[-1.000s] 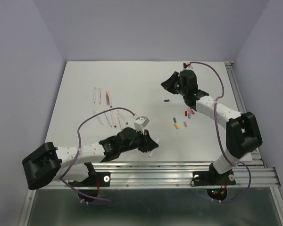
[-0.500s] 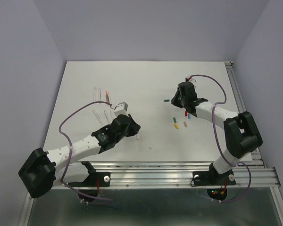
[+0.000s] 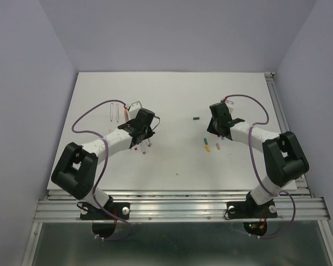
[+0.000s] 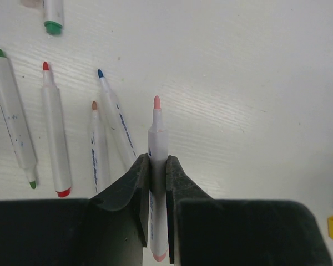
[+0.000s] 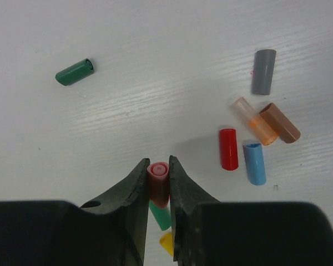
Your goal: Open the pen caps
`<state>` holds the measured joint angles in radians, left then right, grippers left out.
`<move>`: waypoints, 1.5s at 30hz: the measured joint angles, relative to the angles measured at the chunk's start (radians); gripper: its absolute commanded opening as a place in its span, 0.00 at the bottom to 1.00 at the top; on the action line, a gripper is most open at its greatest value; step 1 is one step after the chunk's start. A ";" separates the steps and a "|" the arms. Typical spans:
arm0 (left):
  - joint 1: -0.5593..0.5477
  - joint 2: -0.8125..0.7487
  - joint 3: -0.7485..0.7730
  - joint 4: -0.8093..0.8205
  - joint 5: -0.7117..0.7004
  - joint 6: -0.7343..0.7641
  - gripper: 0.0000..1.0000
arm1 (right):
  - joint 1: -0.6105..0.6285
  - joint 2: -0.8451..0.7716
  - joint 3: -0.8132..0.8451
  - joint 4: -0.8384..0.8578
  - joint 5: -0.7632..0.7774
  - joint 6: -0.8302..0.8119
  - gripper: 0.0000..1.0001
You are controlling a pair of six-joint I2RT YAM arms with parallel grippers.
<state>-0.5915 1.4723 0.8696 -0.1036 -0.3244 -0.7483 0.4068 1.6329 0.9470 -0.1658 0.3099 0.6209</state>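
Fingers of right gripper point(image 5: 157, 164) clamped on pink cap point(image 5: 157, 176), short smooth plastic tube, long axis along fingers. Just under it green cap point(image 5: 161, 217) and yellow cap point(image 5: 166, 243); farther right red cap point(image 5: 228, 148), blue cap point(image 5: 255, 162), brown cap point(image 5: 279, 123) lie flat on white table point(image 5: 172, 39). Left gripper point(image 4: 158, 162) pinches white barrel of pink-tipped pen point(image 4: 157, 130), bare felt tip pointing away from wrist; uncapped pens point(image 4: 55, 138) lie just left, nearly parallel. Judgement: this cap off; set-down of both comes next.

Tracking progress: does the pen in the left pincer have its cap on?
No, the pen held in the left pincer shows a bare pink tip, uncapped.
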 measured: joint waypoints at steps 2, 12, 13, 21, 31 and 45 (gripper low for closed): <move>0.021 0.053 0.033 -0.018 -0.008 0.010 0.00 | 0.000 0.000 0.000 -0.011 0.005 0.000 0.22; 0.108 0.217 0.186 -0.077 -0.046 0.064 0.00 | 0.000 0.000 -0.028 -0.048 0.018 0.002 0.41; 0.116 0.225 0.198 -0.077 -0.047 0.069 0.00 | 0.000 0.000 -0.028 -0.053 0.018 0.003 0.42; 0.192 0.297 0.314 -0.076 -0.055 0.114 0.00 | 0.000 -0.017 -0.028 -0.064 0.019 0.003 0.57; 0.267 0.470 0.463 -0.088 -0.057 0.143 0.08 | 0.000 -0.204 -0.042 -0.057 -0.016 -0.012 1.00; 0.272 0.528 0.543 -0.133 -0.042 0.194 0.58 | 0.000 -0.348 -0.081 -0.070 -0.056 -0.021 1.00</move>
<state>-0.3195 2.0003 1.4128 -0.2367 -0.3664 -0.5541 0.4068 1.2846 0.8661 -0.2356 0.2535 0.5995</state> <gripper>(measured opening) 0.571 0.998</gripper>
